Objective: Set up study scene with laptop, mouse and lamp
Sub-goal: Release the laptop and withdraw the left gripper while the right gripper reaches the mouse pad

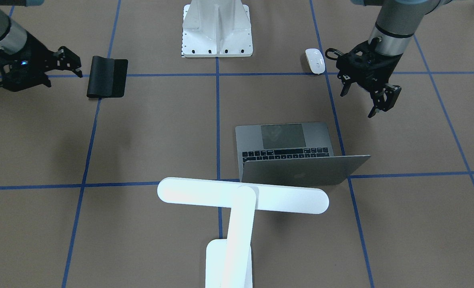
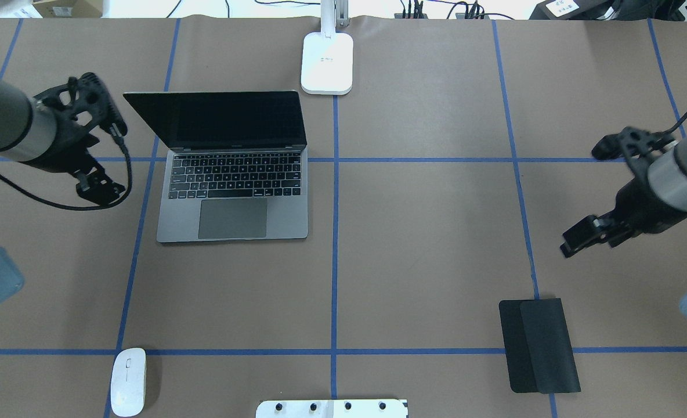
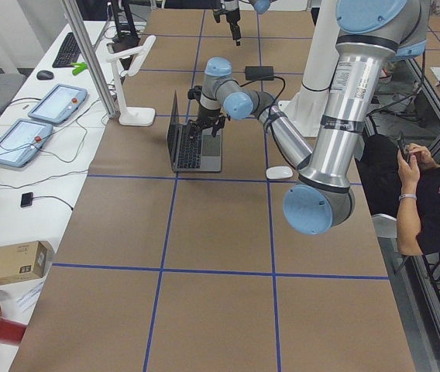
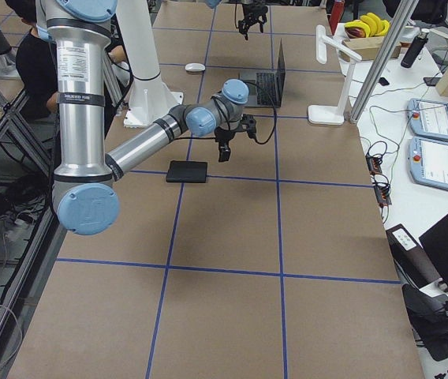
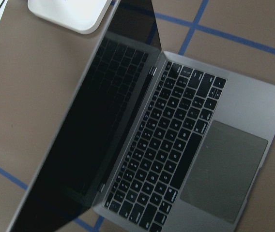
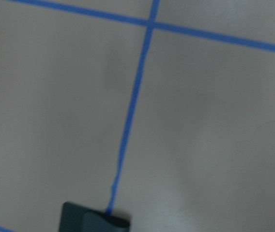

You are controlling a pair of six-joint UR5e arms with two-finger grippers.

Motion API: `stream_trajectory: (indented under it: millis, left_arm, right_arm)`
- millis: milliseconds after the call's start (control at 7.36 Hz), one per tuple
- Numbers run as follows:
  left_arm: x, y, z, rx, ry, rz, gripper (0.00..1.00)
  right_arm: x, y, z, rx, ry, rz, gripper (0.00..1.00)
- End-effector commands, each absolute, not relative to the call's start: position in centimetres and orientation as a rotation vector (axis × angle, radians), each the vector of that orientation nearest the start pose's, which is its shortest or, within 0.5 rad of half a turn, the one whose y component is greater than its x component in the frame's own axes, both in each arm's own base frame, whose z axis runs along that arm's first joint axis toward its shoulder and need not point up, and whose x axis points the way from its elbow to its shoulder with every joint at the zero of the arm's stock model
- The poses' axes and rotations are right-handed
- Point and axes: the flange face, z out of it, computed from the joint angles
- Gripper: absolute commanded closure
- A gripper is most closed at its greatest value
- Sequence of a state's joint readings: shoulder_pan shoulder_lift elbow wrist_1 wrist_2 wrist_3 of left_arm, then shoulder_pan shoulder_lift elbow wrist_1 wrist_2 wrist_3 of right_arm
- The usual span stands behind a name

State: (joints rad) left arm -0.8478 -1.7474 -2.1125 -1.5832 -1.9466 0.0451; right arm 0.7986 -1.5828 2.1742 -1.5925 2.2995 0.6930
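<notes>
Laptop point(image 2: 233, 174) space-grey, lid up, dark screen, black keys; left jaws and right jaws apart, empty.

Overhead view: high behind robot, facing forward and down; part of brown paper-covered tabletop point(image 2: 425, 244) in frame. Front view: opposite side, facing robot, steep, closer. Both share slim grey metal laptop point(image 2: 233, 191), just beside left end effector point(image 2: 108, 151). Side views: at tabletop ends, far off, looking lengthwise. Left wrist view: close, down on laptop keyboard. Right wrist view: close, blurred; shows bare tabletop and corner of flat black pad point(image 6: 94, 223) near right end effector point(image 1: 61, 75).
</notes>
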Motion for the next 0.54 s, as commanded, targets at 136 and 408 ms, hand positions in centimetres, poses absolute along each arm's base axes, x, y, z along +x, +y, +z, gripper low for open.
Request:
stream_trajectory:
  millis: [136,408]
  left_arm:
    - [23.9,-41.9,38.2,0.509,0.667,0.819,0.00]
    - [22.7,-41.8,39.3,0.507,0.648,0.839,0.00]
  right_arm:
    - [-32.5,-31.1,37.3,-0.113,-0.861,-0.255,0.05]
    - [-30.9,-30.0,40.7,-0.159,-0.817,-0.245,0.10]
